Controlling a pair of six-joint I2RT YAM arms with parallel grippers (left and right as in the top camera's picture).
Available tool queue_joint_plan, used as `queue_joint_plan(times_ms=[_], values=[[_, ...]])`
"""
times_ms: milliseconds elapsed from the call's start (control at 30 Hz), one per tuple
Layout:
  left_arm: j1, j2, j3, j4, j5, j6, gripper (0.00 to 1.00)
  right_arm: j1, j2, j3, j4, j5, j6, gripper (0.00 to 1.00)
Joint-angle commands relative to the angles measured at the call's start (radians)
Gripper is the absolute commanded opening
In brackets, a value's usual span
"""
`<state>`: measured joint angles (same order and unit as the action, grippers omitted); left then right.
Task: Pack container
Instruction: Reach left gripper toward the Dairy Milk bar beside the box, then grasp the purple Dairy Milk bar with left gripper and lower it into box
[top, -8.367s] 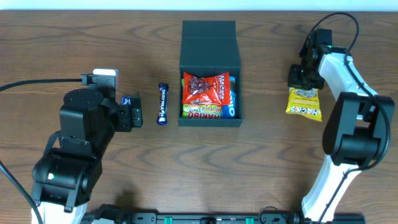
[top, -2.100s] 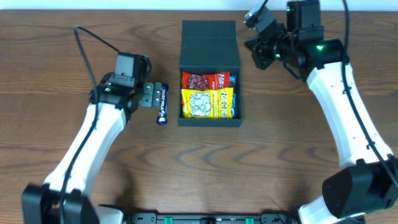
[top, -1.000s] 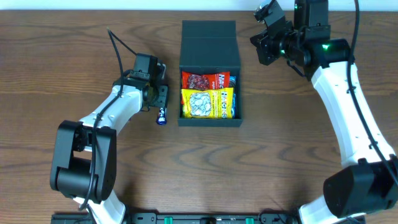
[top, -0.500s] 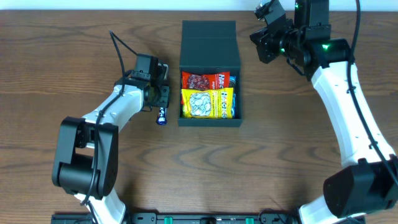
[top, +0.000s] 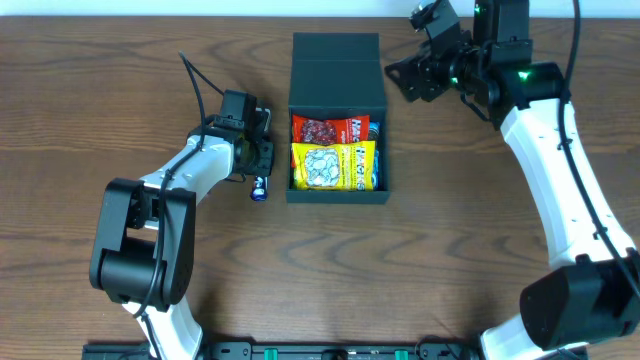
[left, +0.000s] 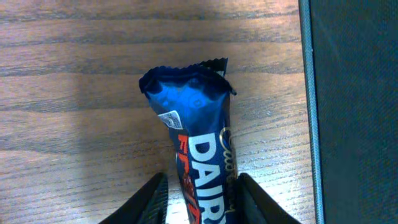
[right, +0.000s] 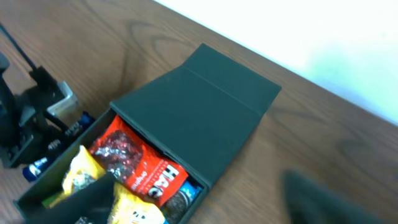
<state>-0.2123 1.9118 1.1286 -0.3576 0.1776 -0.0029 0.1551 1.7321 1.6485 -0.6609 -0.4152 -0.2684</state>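
The dark teal container (top: 337, 197) sits mid-table with its flip lid (top: 337, 68) laid open to the back. A red packet (top: 330, 130) and a yellow packet (top: 333, 165) lie inside. Left of it, a blue chocolate bar (top: 259, 187) lies on the wood. My left gripper (top: 258, 163) straddles the bar (left: 198, 130): the right finger (left: 255, 202) touches it, while the left finger (left: 149, 202) stands a little off. Up by the lid's right corner hovers my right gripper (top: 405, 78), open and empty. Its view looks down on the lid (right: 199, 106) and the red packet (right: 137, 162).
The container's left wall (left: 354, 112) runs close along the right of the bar. A blue biscuit pack (right: 186, 196) peeks out beside the red packet. Bare wood table (top: 450, 250) stretches in front of and to the right of the container.
My right gripper has sprung open while staying near the lid. The left gripper's fingers have drawn in around the blue bar. The yellow packet moved from the table's right into the container.
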Motion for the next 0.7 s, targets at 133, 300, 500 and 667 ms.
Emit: queue_joint_plan(times_ms=[133, 300, 500, 667], values=[[0.001, 0.013, 0.012, 0.001, 0.003, -0.021, 0.22, -0.006, -0.015, 0.010, 0.000, -0.012, 0.002, 0.99], [0.001, 0.012, 0.012, 0.000, 0.003, -0.024, 0.15, -0.006, -0.015, 0.010, 0.003, -0.010, 0.002, 0.99], [0.003, 0.000, 0.074, -0.048, -0.041, -0.023, 0.11, -0.045, -0.027, 0.010, 0.017, -0.004, 0.004, 0.99], [0.003, -0.006, 0.258, -0.214, -0.111, -0.023, 0.10, -0.112, -0.051, 0.010, 0.017, -0.003, 0.043, 0.99]])
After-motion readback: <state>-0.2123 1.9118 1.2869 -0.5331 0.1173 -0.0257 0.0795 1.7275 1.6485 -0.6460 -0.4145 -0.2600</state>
